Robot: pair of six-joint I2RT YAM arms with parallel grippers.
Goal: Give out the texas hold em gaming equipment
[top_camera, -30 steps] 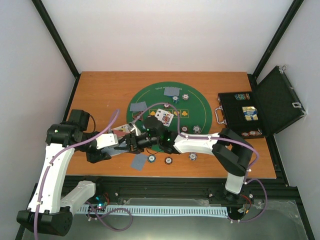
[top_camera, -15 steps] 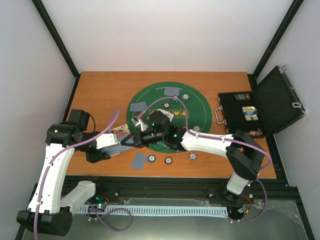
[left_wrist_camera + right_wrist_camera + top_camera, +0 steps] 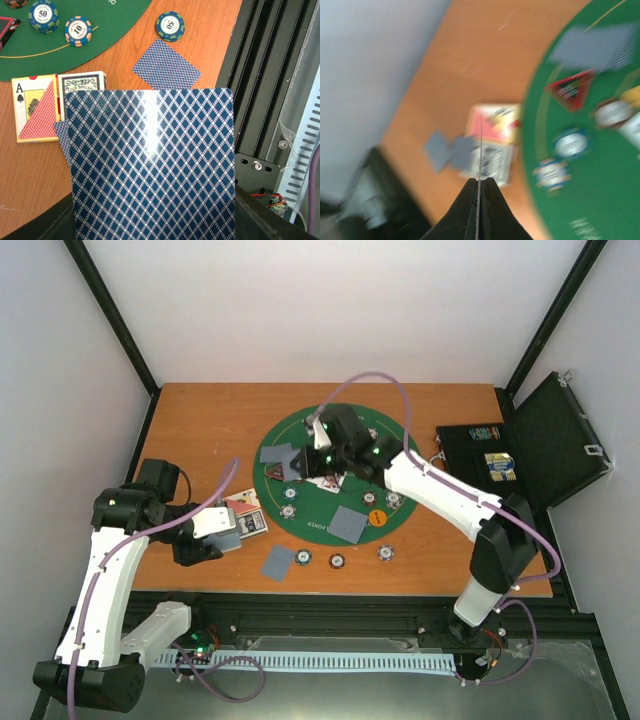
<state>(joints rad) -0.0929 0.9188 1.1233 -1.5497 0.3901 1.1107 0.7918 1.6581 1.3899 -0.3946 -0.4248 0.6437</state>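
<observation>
Left hand partly open, right hand pinched closed; right arm outstretched.

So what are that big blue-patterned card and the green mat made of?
Blue-backed card: probably plastic-coated card stock with a glossy finish; a bright glare streak runs down its diamond pattern. Green mat: looks like felt or similar cloth, matte; it shows no shine and carries a printed yellow line, though no weave is visible.

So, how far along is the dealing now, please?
Done so far: face-down cards and chips already lie on and around the green mat. In hand: the right gripper pinches one card; the left gripper holds the stack. Left: spare chips sit in the case.
</observation>
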